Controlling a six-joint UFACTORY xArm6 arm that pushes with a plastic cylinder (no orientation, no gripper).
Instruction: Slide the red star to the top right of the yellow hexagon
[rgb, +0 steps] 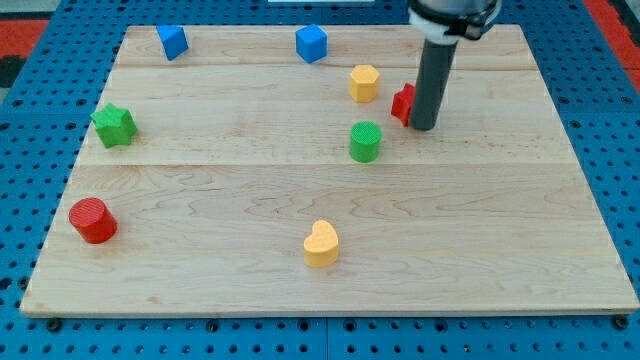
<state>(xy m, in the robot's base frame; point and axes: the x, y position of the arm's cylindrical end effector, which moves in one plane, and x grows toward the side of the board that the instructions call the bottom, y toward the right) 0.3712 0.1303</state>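
The red star (402, 104) lies in the upper right part of the wooden board, partly hidden behind my rod. The yellow hexagon (364, 82) sits just to its upper left. My tip (423, 126) rests on the board against the red star's right side, at its lower right. The star is to the right of the hexagon and slightly below it.
A green cylinder (366, 141) stands below the hexagon. A blue cube and a blue triangle sit near the top edge. A green star (114, 124) and a red cylinder (92, 220) are at the left. A yellow heart (321, 244) lies at the lower middle.
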